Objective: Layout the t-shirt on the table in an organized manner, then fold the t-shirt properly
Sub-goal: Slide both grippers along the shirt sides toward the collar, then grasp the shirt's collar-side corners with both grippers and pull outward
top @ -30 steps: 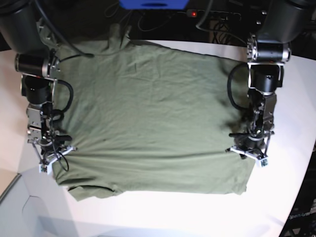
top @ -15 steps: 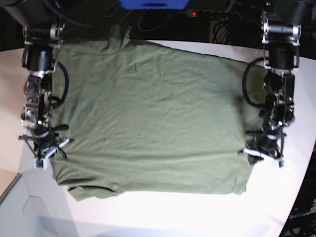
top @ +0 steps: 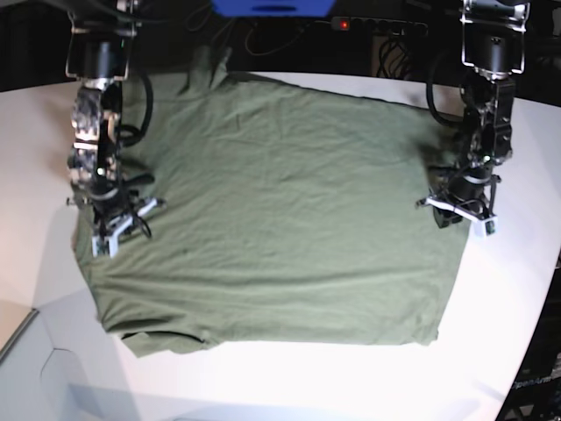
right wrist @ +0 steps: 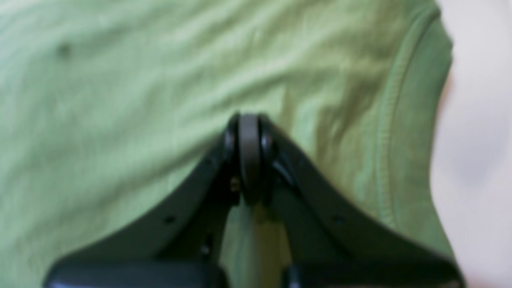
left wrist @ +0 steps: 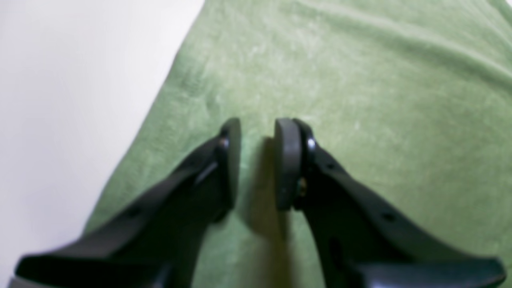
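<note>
Both arms moved up-table, left gripper (left wrist: pixel 256 164) slightly parted, right gripper (right wrist: pixel 249 158) closed, over t-shirt (top: pixel 272 210), no readable writing

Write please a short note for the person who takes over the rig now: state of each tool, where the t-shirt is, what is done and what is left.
Left tool: open a little, over the t-shirt near one side edge, holding nothing.
Right tool: shut, empty, over the opposite side near a hemmed edge.
The t-shirt lies spread out mostly flat on the white table, with light wrinkles; its far end reaches the table's back edge.
Done: the layout, nearly.
Left: small smoothing perhaps, then all the folds; none is made yet.
</note>
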### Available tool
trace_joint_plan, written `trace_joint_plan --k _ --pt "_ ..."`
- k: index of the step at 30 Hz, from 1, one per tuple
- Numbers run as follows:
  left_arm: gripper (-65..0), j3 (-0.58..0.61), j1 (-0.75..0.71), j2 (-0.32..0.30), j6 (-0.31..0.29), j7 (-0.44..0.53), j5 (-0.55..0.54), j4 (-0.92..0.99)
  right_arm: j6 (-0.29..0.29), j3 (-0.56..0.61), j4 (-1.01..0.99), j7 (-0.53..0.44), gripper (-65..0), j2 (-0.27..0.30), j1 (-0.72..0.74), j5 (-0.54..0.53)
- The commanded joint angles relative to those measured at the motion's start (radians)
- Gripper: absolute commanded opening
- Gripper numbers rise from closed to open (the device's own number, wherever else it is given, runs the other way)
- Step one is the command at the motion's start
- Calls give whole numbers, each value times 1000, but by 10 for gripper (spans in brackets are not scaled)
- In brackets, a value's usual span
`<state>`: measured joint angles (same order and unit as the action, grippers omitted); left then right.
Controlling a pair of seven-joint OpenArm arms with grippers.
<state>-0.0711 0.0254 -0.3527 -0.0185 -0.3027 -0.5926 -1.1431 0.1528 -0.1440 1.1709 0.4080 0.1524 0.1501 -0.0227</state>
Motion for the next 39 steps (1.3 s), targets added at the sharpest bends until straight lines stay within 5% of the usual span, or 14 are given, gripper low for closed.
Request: trace_joint_plan --k 1,8,17,28,35,39 --pt "-500 1 -31 -7 16 -63 3 4 -3 1 -36 19 -650 11 24 11" --pt "-500 0 -15 -12 16 -62 3 24 -3 7 -283 -83 -650 42 182 14" --pt "-499 0 118 -13 16 -62 4 90 -3 2 -289 -85 -650 42 225 14" --pt "-498 -167 38 -7 15 -74 -5 -202 -3 -3 314 -80 -650 60 -82 10" --pt "-494 -255 -175 -1 16 -168 -5 -446 -3 -79 564 88 -650 29 -264 -27" --pt "-392 -356 -278 51 19 -241 -5 -495 18 -147 625 133 -581 19 -352 -108"
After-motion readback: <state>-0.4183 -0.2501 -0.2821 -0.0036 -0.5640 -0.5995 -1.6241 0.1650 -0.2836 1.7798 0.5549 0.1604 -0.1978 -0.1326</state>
